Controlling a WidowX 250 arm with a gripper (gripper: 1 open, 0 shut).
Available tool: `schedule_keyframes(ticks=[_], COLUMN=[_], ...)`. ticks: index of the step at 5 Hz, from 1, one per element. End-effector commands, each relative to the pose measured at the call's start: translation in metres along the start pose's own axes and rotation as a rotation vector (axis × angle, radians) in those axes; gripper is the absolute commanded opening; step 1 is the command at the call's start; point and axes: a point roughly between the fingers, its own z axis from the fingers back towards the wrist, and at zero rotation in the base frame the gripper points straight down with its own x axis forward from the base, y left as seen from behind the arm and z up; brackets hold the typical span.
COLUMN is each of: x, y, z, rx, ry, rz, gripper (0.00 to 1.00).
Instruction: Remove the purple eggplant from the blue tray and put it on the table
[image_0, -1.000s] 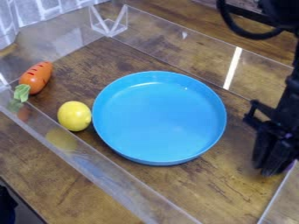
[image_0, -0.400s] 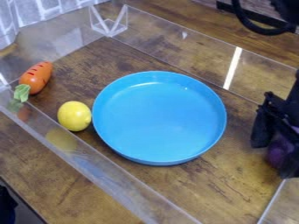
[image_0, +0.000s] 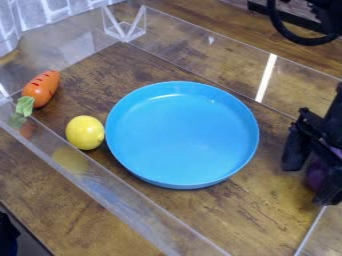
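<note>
Your jaws (image_0: 307, 165) stand apart around the eggplant (image_0: 318, 178) at the frame's right edge. The tray (image_0: 182, 135) sits empty mid-frame.

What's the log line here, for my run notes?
Eggplant: on table, out of tray | fingers: around it, opened | next: likely retreat

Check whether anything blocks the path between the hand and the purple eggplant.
Nothing visible stands between the hand and the purple eggplant; it lies right at the fingers, beside the blue tray, already on the table.
</note>
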Motion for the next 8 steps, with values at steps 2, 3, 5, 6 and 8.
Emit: schedule_keyframes(ticks=[2,3,5,6,8], x=[-0.007,-0.002,-0.001,0.005,0.008], y=[0.006,0.013,0.018,0.027,0.029], z=[0.011,0.007,0.021,0.031,0.047], rx=[-0.006,0.002,-0.003,-0.008,0.002], ry=[-0.062,-0.054,-0.038,-0.041,-0.026], rz=[0.121,0.104,0.104,0.128,0.068], gripper=[1.0,0.0,1.0,0.0,0.0])
